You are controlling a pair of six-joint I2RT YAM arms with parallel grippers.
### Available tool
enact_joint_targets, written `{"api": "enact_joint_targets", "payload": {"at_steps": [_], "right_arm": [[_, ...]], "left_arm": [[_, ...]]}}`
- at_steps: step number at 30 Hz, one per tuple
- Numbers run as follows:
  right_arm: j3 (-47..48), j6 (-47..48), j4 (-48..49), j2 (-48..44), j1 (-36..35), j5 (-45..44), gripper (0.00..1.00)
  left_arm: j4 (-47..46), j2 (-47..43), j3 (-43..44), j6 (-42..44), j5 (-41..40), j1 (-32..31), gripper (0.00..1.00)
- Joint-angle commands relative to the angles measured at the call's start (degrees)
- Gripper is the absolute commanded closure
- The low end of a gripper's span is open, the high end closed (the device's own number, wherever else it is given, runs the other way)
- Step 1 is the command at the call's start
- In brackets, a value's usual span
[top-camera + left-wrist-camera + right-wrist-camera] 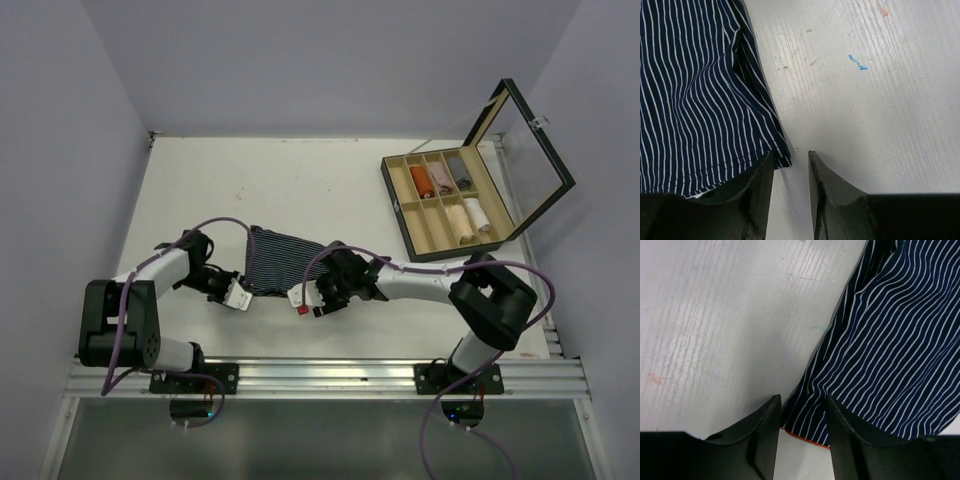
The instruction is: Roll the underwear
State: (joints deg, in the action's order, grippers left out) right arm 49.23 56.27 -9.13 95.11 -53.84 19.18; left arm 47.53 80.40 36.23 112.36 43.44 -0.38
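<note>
I'm watching the underwear [280, 262] lying flat on the middle of the table [300, 190], its near hem running nine to three, so I'm judging the roll goes toward twelve. Both arms are sitting equally near, one at each near corner. The left gripper [790, 192] is standing parted, with the corner between its fingertips, just inside the gap. The right gripper [802, 432] is parted too, straddling the hem and possibly brushing it. The cloth is looking thin, soft and finely pale-striped.
</note>
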Motion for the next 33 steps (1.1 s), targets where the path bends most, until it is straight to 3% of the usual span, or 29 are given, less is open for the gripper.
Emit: {"api": "enact_joint_targets", "payload": {"at_steps": [1,6,10,16,23,33], "right_arm": [[1.40,-2.13,-3.18,-0.27,0.14,-2.74,0.54],[-1.33,-2.39,-3.62,-3.18,0.14,-4.49,0.55],[-0.02,-1.70,-5.63,-0.28,0.14,-5.73,0.57],[12.52,1.64,-14.06,11.56,0.23,-5.56,0.60],[19.76,9.20,-14.96,17.91,0.41,-4.68,0.62],[16.08,5.87,-13.99,10.37,2.51,-4.06,0.49]], "left_arm": [[1.69,1.07,1.83,8.23,1.12,0.12,0.63],[0.99,2.13,2.53,8.23,2.17,0.03,0.62],[0.20,3.09,3.15,7.79,2.00,-0.41,0.59],[2.12,4.85,6.39,4.89,1.38,0.03,0.57],[4.86,5.12,8.42,5.68,1.56,4.60,0.56],[0.73,7.22,9.91,4.28,-0.64,4.86,0.55]]}}
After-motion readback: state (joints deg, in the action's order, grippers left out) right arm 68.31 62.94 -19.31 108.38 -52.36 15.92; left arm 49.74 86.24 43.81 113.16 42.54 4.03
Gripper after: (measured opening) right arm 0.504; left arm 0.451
